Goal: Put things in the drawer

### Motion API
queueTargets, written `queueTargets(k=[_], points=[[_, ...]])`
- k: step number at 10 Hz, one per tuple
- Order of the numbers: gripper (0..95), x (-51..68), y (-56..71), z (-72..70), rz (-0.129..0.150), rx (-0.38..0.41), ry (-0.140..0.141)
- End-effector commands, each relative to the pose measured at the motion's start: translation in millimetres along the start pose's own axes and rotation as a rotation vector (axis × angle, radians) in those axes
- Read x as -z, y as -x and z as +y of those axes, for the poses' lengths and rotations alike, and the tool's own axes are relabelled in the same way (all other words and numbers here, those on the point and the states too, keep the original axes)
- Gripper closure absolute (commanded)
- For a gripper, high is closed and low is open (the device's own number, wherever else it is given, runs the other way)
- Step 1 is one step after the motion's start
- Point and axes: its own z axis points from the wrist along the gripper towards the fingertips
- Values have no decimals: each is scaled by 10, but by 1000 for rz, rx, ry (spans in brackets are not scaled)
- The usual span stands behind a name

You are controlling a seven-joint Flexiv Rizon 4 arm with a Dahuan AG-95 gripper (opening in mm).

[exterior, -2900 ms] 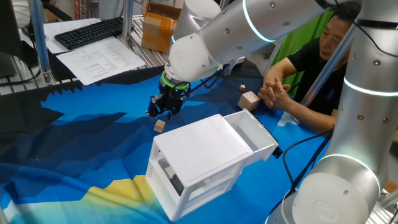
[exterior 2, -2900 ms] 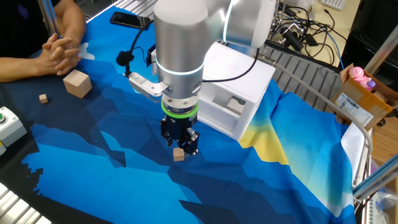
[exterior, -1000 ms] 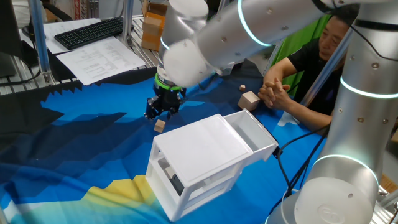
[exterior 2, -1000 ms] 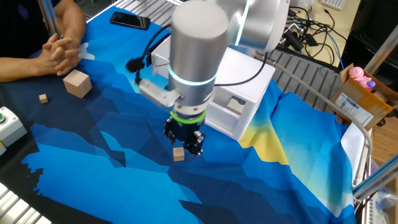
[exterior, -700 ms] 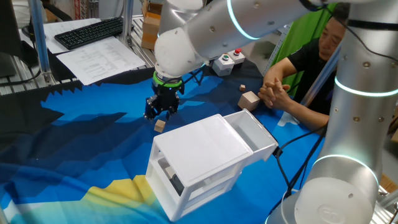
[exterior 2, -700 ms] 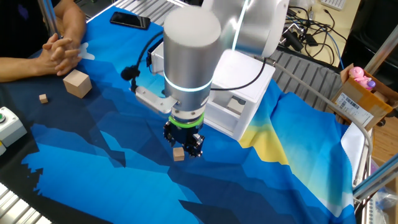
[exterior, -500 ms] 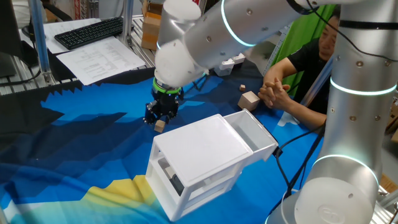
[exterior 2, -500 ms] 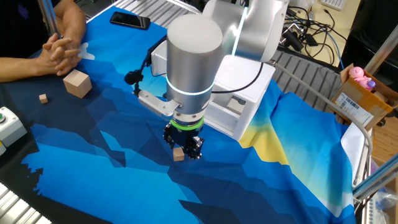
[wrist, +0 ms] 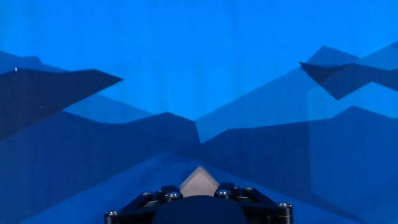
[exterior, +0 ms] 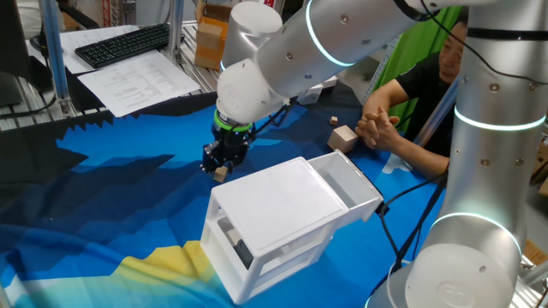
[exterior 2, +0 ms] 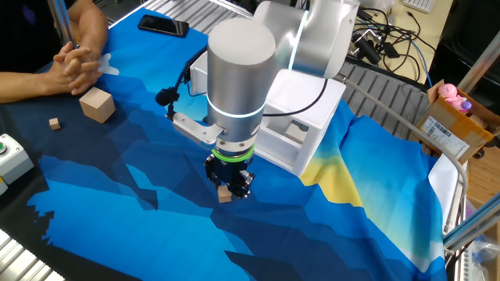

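A small tan wooden cube (exterior: 220,174) lies on the blue cloth, left of the white cabinet (exterior: 274,201). My gripper (exterior: 217,164) is down over it, fingers on either side, jaws still apart. The other fixed view shows the cube (exterior 2: 225,194) just under the gripper (exterior 2: 230,186). In the hand view the cube (wrist: 198,183) shows as a pale wedge between the fingers (wrist: 163,193). The cabinet's upper drawer (exterior: 352,184) stands pulled out. A second small cube (exterior: 335,121) lies near the person, also in the other fixed view (exterior 2: 54,123).
A larger tan block (exterior: 343,137) sits by the person's clasped hands (exterior: 377,128), which rest on the table. A button box (exterior 2: 11,154) is at the table's edge. A phone (exterior 2: 163,26) lies at the far side. The cabinet's lower compartment (exterior: 240,248) holds dark contents.
My gripper has turned at the wrist and come down from just above the cube to around it. The cube has not moved.
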Motion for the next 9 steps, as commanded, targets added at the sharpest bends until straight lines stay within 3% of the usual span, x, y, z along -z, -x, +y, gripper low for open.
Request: queueTargets(k=[1, 3, 5, 7, 8, 9], points=[[950, 60, -14, -7, 10, 2, 0], [950, 159, -20, -18, 9, -1, 3], [950, 383, -52, -63, 31, 4, 17], [950, 875, -187, -233, 63, 15, 33], [950, 1070, -269, -334, 75, 17, 55], [950, 1177, -330, -407, 84, 28, 55]])
